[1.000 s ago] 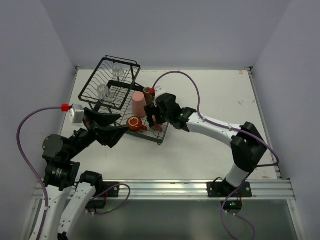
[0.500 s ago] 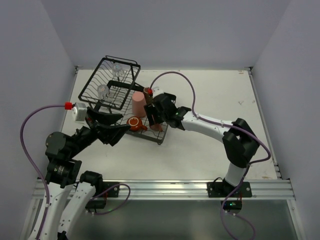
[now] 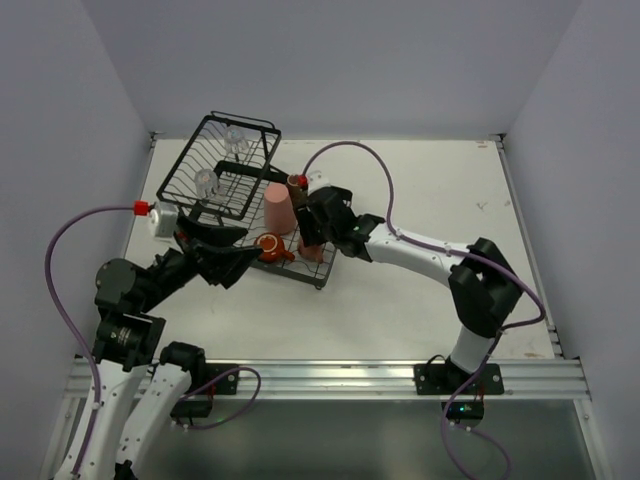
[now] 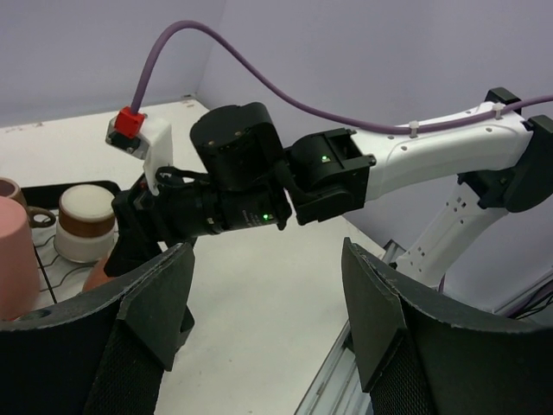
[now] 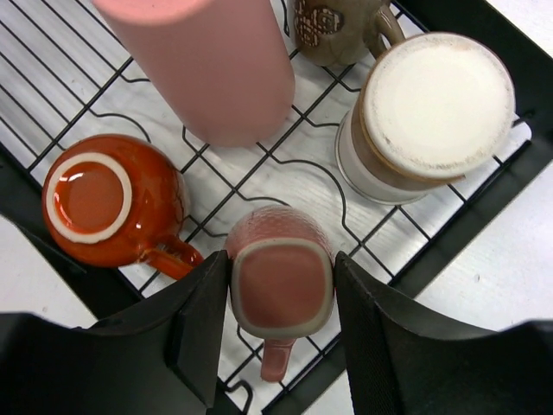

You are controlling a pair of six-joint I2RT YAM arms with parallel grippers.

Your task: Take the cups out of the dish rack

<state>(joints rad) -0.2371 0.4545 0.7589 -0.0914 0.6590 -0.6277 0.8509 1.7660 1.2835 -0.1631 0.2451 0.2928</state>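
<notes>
The black wire dish rack (image 3: 215, 165) has a flat tray section (image 5: 471, 229). On the tray stand, upside down, a pink handled mug (image 5: 281, 290), an orange-red mug (image 5: 108, 203), a salmon tumbler (image 5: 216, 60), a cream-and-brown cup (image 5: 423, 117) and a small brown cup (image 5: 333, 30). My right gripper (image 5: 282, 298) is shut on the pink mug, one finger on each side; the mug rests on the wires. In the top view the right gripper (image 3: 310, 238) partly covers it. Two clear glasses (image 3: 236, 140) (image 3: 205, 182) sit in the basket. My left gripper (image 4: 266, 259) is open and empty, beside the orange-red mug (image 3: 268, 246).
The tumbler (image 3: 277, 207) stands just left of my right gripper. The white table (image 3: 440, 190) stretches to the right of the rack. The right arm and its purple cable (image 4: 259, 69) cross the left wrist view. Grey walls enclose three sides.
My right gripper has shifted slightly left and settled over the pink mug. My left gripper has barely moved.
</notes>
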